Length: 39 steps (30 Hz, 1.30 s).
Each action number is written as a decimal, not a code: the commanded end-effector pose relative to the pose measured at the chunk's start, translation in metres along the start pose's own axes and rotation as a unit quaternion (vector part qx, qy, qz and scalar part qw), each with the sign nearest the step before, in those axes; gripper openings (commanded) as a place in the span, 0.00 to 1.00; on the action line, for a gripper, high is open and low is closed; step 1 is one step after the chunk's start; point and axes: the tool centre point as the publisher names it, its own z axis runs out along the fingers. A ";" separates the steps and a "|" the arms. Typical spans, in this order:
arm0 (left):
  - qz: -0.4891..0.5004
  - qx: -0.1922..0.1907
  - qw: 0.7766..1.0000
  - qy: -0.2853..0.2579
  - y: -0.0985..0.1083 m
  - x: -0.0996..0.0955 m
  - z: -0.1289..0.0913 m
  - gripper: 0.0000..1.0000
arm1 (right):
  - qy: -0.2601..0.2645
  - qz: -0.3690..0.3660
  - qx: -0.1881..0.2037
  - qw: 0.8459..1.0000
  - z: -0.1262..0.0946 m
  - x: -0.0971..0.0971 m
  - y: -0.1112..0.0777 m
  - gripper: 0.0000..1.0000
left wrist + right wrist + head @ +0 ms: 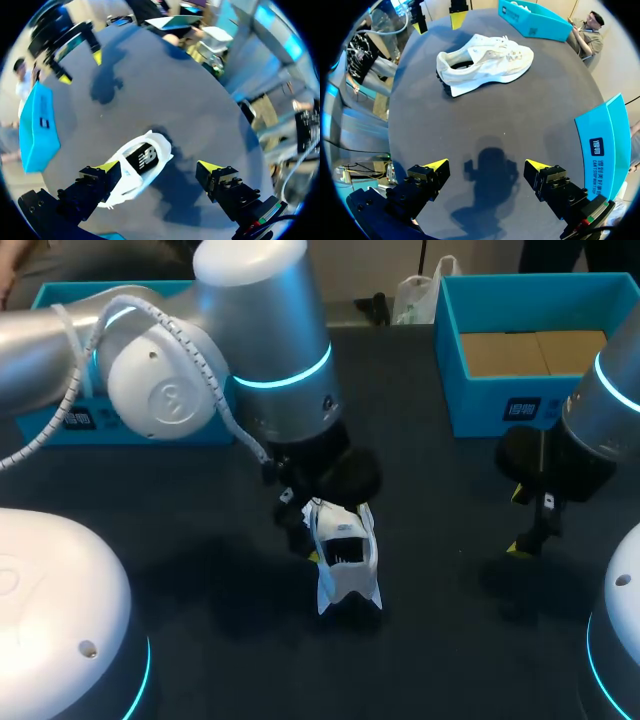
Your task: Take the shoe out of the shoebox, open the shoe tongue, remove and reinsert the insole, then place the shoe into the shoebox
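head view: the white sneaker (345, 560) lay out of the blue shoebox (447, 360), under the left arm (270, 340). left wrist view: the left gripper (159, 167) gaped wide over the sneaker, holding nothing. opening the tongue (145, 159) seemed the step in hand; next, pinch it. right wrist view: the right gripper (487, 167) hung open and empty, well apart from the sneaker.

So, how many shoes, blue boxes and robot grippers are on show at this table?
White shoe: 1
Blue boxes: 2
Grippers: 2
Total: 5
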 end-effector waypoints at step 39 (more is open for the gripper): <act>-0.304 -0.052 0.949 -0.063 -0.012 0.013 0.102 1.00 | -0.001 0.000 0.000 1.000 0.000 0.001 0.000 1.00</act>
